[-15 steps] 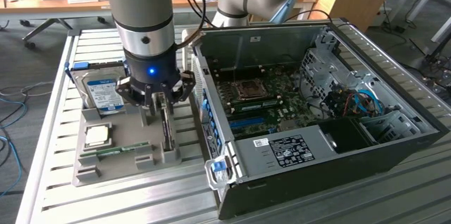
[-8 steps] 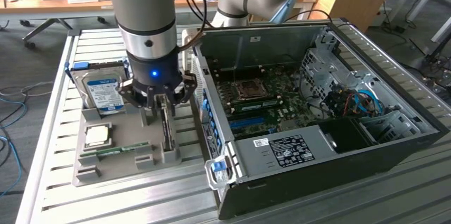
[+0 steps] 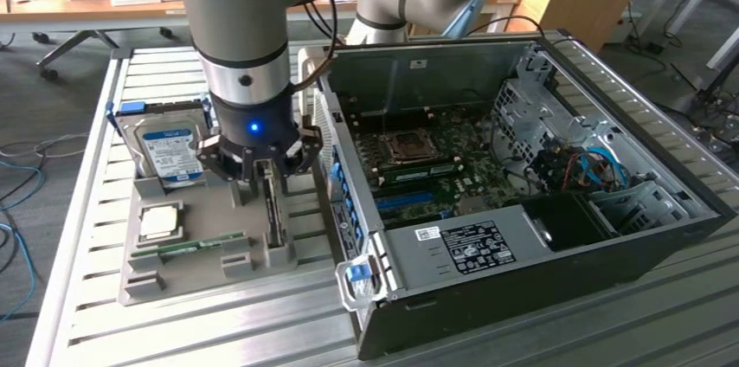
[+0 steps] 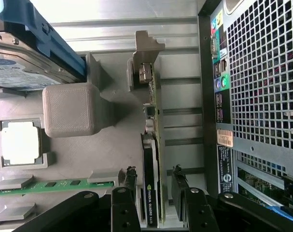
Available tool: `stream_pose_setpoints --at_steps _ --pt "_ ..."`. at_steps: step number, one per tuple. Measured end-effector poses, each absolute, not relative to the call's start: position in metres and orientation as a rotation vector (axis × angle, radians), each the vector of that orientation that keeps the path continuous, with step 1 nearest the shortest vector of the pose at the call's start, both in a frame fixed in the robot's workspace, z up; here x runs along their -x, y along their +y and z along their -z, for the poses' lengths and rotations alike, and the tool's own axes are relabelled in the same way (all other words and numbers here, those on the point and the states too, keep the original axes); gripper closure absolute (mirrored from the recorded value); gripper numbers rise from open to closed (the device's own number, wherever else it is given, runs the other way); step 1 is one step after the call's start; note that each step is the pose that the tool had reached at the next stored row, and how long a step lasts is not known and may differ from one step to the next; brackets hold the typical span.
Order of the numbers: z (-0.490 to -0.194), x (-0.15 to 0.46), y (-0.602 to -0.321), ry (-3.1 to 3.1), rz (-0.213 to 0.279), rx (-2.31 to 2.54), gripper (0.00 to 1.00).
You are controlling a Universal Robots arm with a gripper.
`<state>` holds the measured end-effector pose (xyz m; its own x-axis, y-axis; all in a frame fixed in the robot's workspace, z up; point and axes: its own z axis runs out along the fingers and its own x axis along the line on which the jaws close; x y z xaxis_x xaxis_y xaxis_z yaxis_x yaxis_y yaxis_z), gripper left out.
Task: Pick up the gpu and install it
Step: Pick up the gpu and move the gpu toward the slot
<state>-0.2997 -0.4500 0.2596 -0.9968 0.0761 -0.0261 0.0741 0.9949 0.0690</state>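
Observation:
The gpu [image 3: 273, 204] stands on edge in a slot of the grey holder [image 3: 208, 273], beside the computer case. In the wrist view the gpu [image 4: 151, 145] is a thin green card with a dark face and a metal bracket at its far end. My gripper [image 3: 263, 178] is lowered right over it and stands open. The two black fingers [image 4: 131, 177] straddle the card's near end, one on each side, with a small gap to the card on both sides. Midway between the fingertips of the gripper [image 4: 155, 176] lies the card's top edge.
The holder also carries a hard drive [image 3: 169, 151] on a blue bracket, a CPU [image 3: 159, 222] and a RAM stick [image 3: 190, 246]. The open computer case [image 3: 646, 237] lies on the exterior view's right, motherboard [image 3: 445, 159] exposed. Its perforated back panel [image 4: 262, 72] is close beside my gripper.

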Motion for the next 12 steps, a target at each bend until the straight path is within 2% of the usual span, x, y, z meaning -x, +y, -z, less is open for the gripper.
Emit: stream_pose_setpoints --at_steps 12 --pt "-0.2495 0.2997 -0.4432 3.109 -0.106 -0.117 0.57"
